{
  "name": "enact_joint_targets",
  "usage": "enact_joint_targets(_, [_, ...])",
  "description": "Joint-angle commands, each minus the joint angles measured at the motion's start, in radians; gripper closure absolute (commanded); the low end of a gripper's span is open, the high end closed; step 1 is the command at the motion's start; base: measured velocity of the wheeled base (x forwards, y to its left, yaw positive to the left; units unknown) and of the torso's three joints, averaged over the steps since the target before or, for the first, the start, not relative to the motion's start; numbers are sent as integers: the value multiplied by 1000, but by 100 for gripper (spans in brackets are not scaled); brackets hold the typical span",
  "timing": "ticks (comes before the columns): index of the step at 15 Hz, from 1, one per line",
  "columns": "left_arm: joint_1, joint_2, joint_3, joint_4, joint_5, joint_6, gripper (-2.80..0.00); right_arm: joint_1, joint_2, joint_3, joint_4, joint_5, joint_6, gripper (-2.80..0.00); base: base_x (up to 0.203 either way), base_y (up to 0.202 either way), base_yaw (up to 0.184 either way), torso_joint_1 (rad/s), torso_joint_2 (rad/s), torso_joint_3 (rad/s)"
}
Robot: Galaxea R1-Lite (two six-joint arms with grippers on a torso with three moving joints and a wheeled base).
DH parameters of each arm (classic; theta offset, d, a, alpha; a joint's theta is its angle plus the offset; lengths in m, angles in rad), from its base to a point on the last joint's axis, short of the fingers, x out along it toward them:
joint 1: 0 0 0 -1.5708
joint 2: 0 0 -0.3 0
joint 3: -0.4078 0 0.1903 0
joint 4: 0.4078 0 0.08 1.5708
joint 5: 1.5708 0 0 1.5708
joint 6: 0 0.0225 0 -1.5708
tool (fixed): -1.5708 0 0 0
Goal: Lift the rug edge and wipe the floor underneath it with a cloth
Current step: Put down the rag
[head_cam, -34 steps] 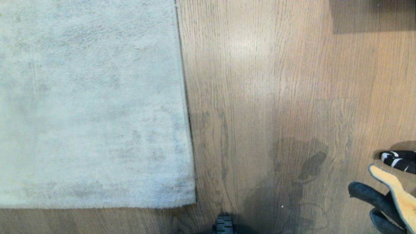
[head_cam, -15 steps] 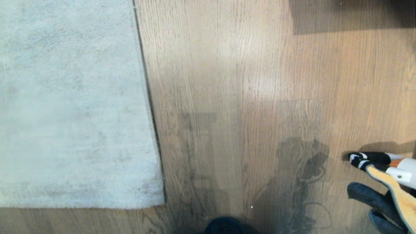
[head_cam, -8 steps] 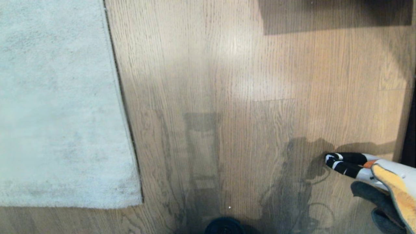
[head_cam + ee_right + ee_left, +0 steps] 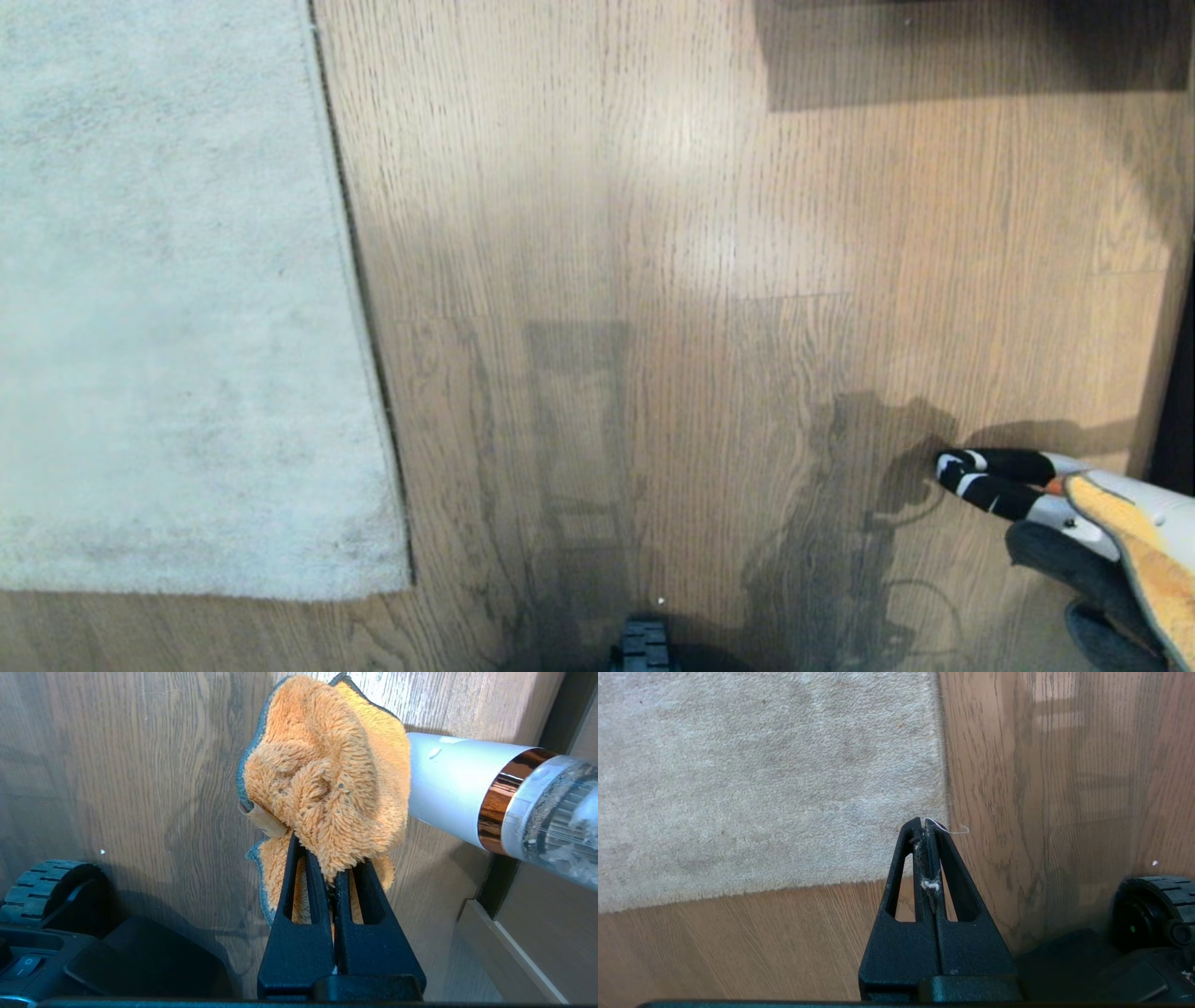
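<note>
The pale grey-beige rug lies flat at the left, and its rug edge (image 4: 359,308) runs straight down to a near corner (image 4: 407,586). Brown plank floor (image 4: 653,233) fills the rest of the view. In the left wrist view my left gripper (image 4: 923,821) is shut on nothing, with only lint and a thread stuck to it. It hangs over the rug edge (image 4: 942,765) near the corner. My right gripper (image 4: 327,858) is shut on the orange fluffy cloth (image 4: 327,779), which bunches over its fingertips. The cloth (image 4: 1144,551) shows at the head view's lower right, orange face and dark grey reverse.
A white hand-held vacuum (image 4: 1004,478) with a black-and-white nozzle slants up from the floor just behind the cloth; its copper ring (image 4: 495,802) is close to my right gripper. My base's wheel (image 4: 644,649) is at the near edge. A dark upright edge (image 4: 1178,401) bounds the far right.
The whole head view has shifted, so the camera moved: the rug slid left in the picture and the vacuum came further in from the right. Over the last half second the picture barely shifted.
</note>
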Motion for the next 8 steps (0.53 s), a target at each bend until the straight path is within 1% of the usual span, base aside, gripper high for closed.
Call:
enact_joint_targets(1, [0, 0, 0, -1, 0, 1, 0, 0, 1, 0, 0, 1, -1, 0, 0, 0, 0, 0, 0, 0])
enact_joint_targets(8, [0, 0, 0, -1, 0, 1, 0, 0, 1, 0, 0, 1, -2, 0, 0, 0, 0, 0, 0, 0])
